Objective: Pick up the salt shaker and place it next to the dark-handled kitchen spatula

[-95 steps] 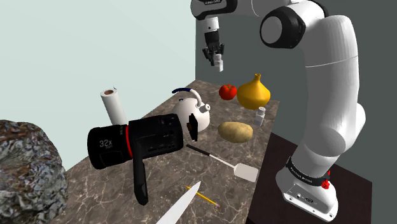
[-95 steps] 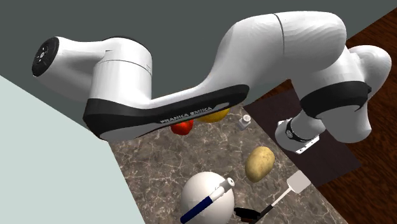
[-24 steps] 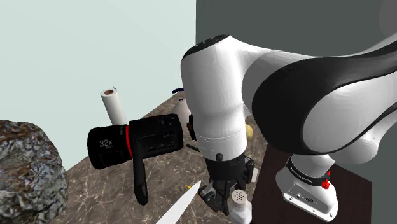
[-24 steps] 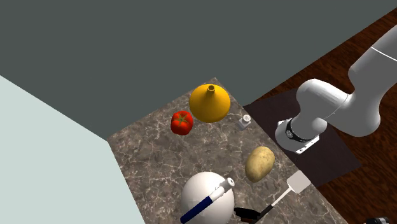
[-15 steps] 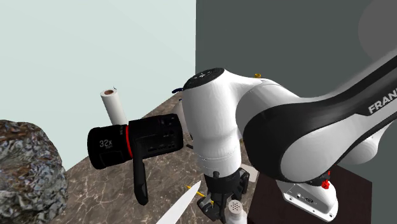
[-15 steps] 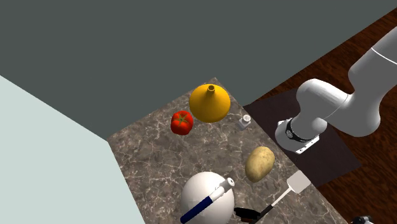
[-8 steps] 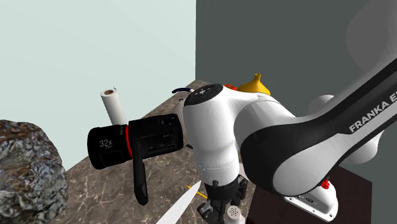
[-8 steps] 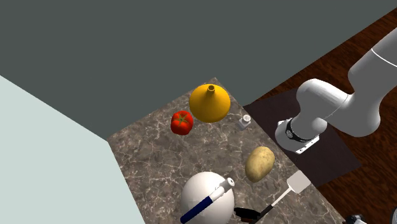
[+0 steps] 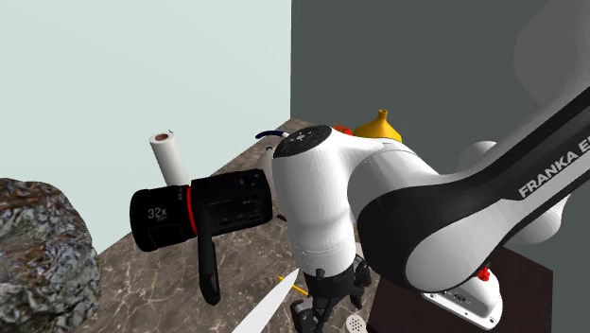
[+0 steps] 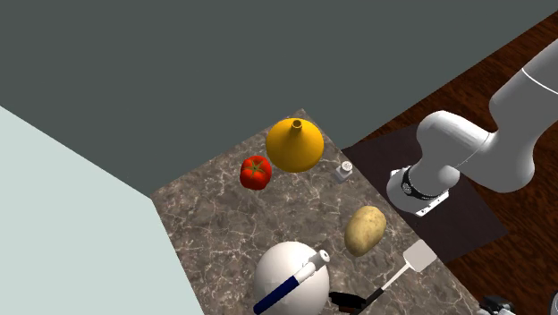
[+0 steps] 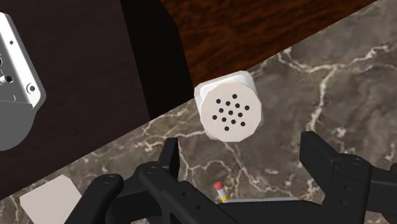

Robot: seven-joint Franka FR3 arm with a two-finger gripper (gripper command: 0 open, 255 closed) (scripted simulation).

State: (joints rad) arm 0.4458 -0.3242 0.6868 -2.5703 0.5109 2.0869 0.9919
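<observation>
The white salt shaker (image 11: 230,114), its top dotted with holes, stands upright on the marble counter (image 11: 331,76) close to the counter's edge. My gripper (image 11: 245,159) hangs over it, open, and the black fingers (image 11: 168,158) stand apart without touching it. In the shoulder view the shaker (image 9: 356,324) sits at the bottom edge beside the gripper (image 9: 331,305). The spatula's white blade (image 11: 51,200) lies a short way off; in the second exterior view the blade (image 10: 418,257) and its dark handle (image 10: 358,300) lie near the counter's front.
A second small shaker (image 10: 343,168), a yellow gourd (image 10: 295,146), a tomato (image 10: 256,172), a potato (image 10: 365,229) and a white kettle (image 10: 291,277) stand farther back. A big black lens (image 9: 203,213), a knife (image 9: 269,307) and a pencil (image 9: 288,281) lie near the gripper.
The fingers have opened and let go of the salt shaker, which now rests on the counter, slightly lower in the shoulder view. The arm has barely moved.
</observation>
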